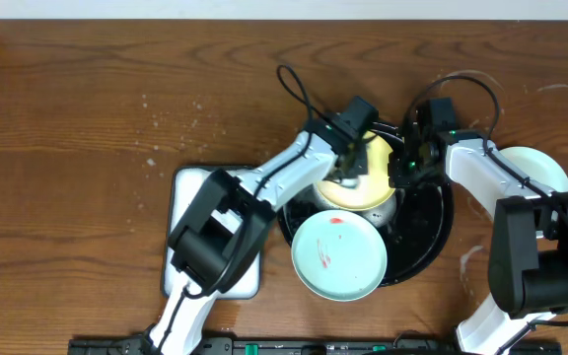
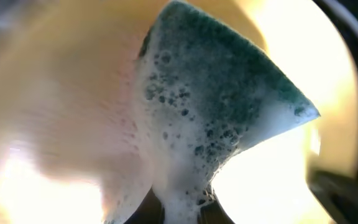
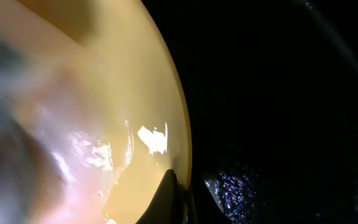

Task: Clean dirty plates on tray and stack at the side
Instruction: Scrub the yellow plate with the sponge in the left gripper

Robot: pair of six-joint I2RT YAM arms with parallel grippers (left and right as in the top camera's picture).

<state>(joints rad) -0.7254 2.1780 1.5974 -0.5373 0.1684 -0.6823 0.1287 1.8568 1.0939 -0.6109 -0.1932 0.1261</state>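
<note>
The yellow plate (image 1: 371, 187) stands tilted over the black tray (image 1: 434, 229). My right gripper (image 1: 398, 170) is shut on the plate's right rim; the right wrist view shows its fingers (image 3: 182, 199) pinching the edge of the wet yellow plate (image 3: 104, 93). My left gripper (image 1: 348, 176) is shut on a green foamy sponge (image 2: 216, 99), which presses against the plate's face (image 2: 61, 93). A mint plate (image 1: 338, 254) with red smears lies at the tray's front. A second mint plate (image 1: 538, 168) lies on the tabletop at the right, partly under my right arm.
A white rectangular tray (image 1: 187, 197) lies left of the black tray, under my left arm. The black tray's wet floor (image 3: 291, 124) shows beside the yellow plate. White foam specks mark the wood (image 1: 156, 128) at the back left.
</note>
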